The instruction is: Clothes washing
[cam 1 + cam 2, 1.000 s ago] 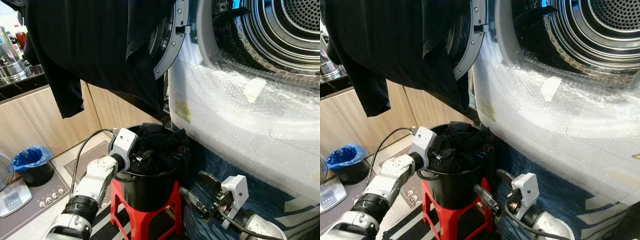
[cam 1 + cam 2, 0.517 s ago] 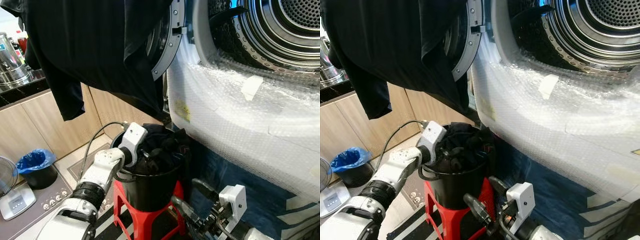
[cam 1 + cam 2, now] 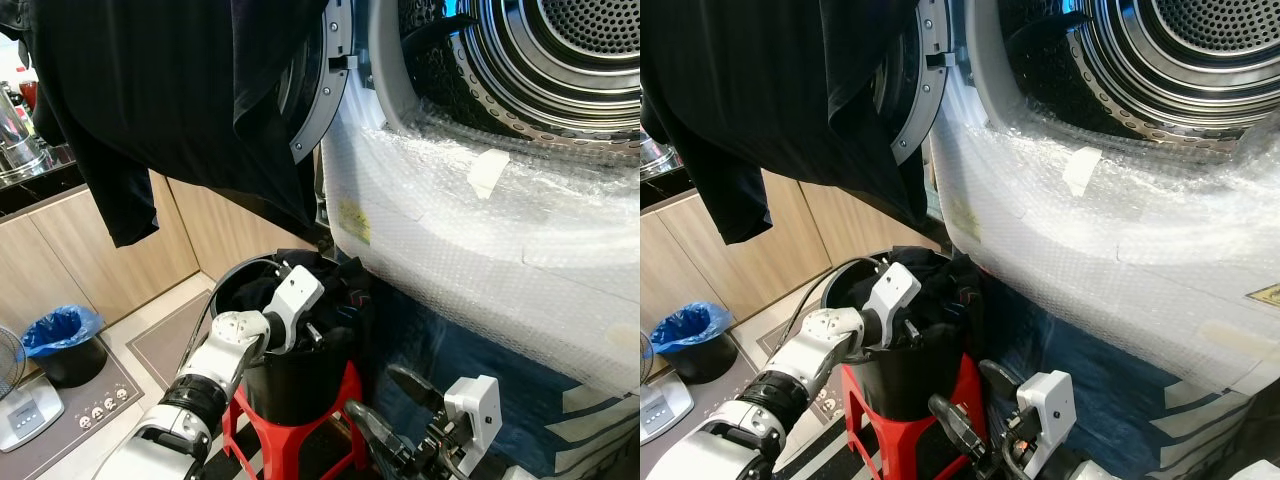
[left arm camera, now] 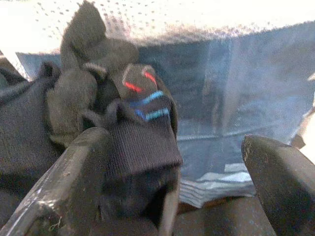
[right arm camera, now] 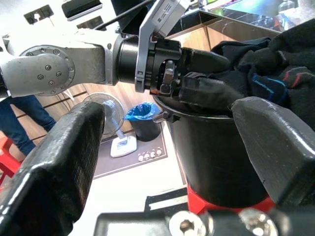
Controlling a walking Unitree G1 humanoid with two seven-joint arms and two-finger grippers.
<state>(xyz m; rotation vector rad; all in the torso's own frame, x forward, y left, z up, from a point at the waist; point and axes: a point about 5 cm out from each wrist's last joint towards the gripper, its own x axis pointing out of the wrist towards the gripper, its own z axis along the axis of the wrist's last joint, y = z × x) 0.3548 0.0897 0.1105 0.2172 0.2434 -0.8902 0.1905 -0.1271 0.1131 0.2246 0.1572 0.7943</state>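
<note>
Laundry (image 3: 335,285) fills a black bucket (image 3: 290,375) on a red stool (image 3: 345,395) — left gripper (image 3: 315,335) reaches in, jaws wide apart around a dark sock (image 4: 142,132); right gripper (image 3: 385,410) hangs open, empty.

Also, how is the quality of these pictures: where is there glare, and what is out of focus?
Left eye view: sharp; glare on the bubble wrap under the drum opening; the hanging dark garment shows almost no detail. Left wrist view: top edge overexposed, the near fingers soft, the striped sock clearer. Right wrist view: its own fingers blurred, the black bucket fairly sharp.
</note>
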